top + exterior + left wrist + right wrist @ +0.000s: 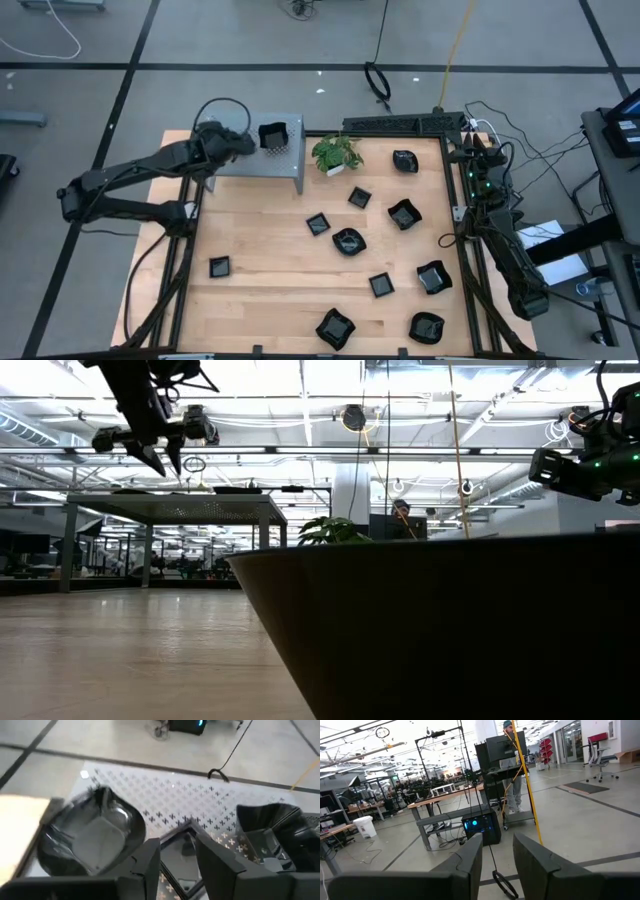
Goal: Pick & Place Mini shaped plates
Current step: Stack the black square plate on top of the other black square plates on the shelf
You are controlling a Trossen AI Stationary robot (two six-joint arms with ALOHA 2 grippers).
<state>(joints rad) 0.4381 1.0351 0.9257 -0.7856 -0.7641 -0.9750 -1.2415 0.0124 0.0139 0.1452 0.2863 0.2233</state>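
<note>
Left jaws (177, 862) parted above a square plate (181, 851) on the perforated shelf (262, 155); three plates placed, about ten left on the bench (270, 250). Right jaws (497, 865) parted, empty.

grey floor (250, 40), ceiling lights (300, 380), desks (445, 800)

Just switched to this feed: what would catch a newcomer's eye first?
The left gripper hovers over the grey perforated shelf at the table's far left corner, fingers parted above the black plates lying there. More black plates lie scattered across the wooden table, near a green plant. The right arm waits off the right edge.
</note>
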